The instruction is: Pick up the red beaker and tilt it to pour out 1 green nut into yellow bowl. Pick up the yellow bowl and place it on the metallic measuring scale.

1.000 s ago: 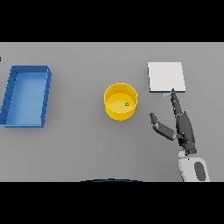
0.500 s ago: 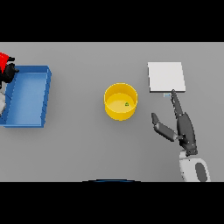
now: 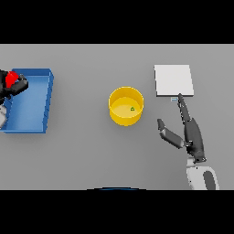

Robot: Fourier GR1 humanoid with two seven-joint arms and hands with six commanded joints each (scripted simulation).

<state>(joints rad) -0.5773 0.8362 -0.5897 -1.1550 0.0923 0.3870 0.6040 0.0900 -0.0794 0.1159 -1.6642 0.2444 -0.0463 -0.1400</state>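
With the bowl (image 3: 125, 106) mid-surface, nut (image 3: 132, 109) inside, we keep our right hand (image 3: 189, 132), fingers straight and apart, still to its right. Our left hand (image 3: 13, 86) clamps the beaker (image 3: 12, 76) over the blue tray (image 3: 34, 103); the scale (image 3: 173, 80) waits far right.

Bowl (image 3: 125, 106) between tray (image 3: 32, 119) at left and scale (image 3: 173, 80) at right.
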